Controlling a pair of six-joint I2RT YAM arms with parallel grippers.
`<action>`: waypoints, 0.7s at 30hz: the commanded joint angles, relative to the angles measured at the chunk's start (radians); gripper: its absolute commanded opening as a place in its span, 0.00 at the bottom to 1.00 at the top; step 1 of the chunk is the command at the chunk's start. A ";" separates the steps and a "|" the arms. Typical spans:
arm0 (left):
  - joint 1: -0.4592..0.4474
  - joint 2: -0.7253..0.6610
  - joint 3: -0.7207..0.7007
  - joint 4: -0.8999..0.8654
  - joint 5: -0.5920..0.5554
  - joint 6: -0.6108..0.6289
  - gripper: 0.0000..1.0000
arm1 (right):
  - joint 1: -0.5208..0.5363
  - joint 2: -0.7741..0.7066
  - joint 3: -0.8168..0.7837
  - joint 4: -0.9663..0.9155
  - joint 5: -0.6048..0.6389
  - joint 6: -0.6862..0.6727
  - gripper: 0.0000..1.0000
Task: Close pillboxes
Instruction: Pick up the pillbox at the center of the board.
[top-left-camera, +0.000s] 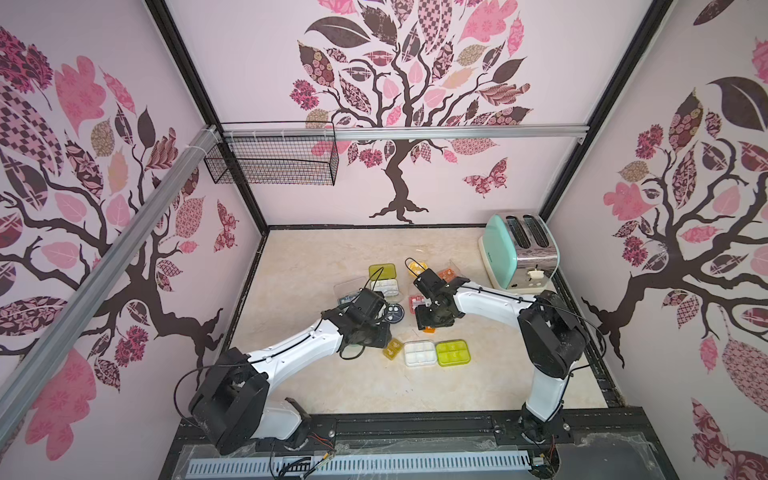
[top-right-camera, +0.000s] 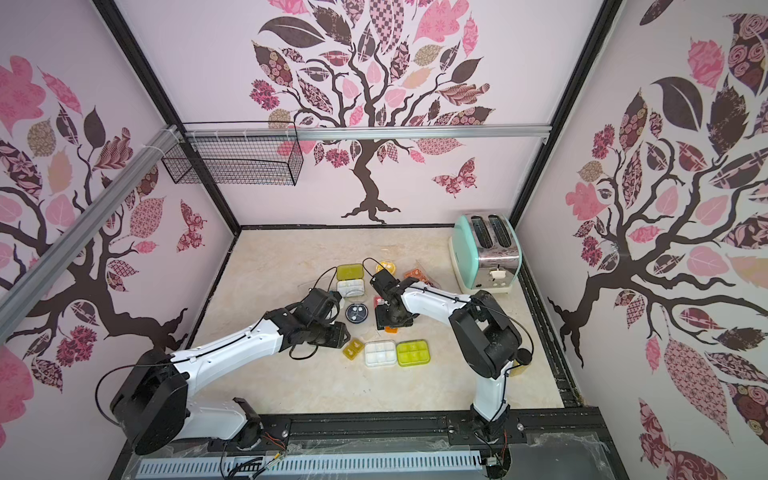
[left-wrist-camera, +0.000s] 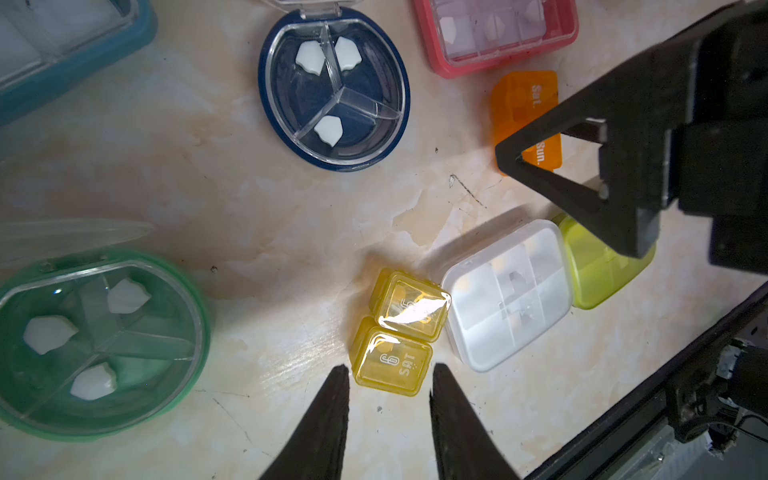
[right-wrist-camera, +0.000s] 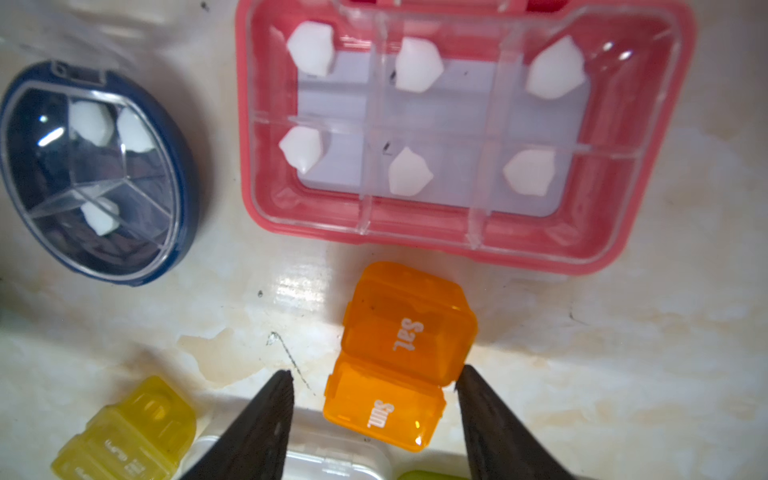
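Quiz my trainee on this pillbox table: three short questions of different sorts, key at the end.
1. True or false: the right claw, open, straddles the orange Sat./Sun. pillbox.
2. How many white pills lie in the pink pillbox? A) three B) six C) nine
3. Fill in: on the yellow pillbox, the cell nearest the left claw reads "6 ___".
Key: 1 true; 2 B; 3 SAT.
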 joint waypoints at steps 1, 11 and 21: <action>0.007 0.002 -0.012 0.016 -0.011 0.003 0.36 | 0.000 0.032 0.031 -0.011 0.019 0.005 0.64; 0.008 0.007 -0.011 0.003 -0.028 0.011 0.36 | 0.000 0.047 0.036 0.006 0.039 0.000 0.56; 0.008 0.034 -0.004 0.038 0.012 -0.004 0.37 | -0.002 0.024 0.030 0.006 0.059 -0.012 0.50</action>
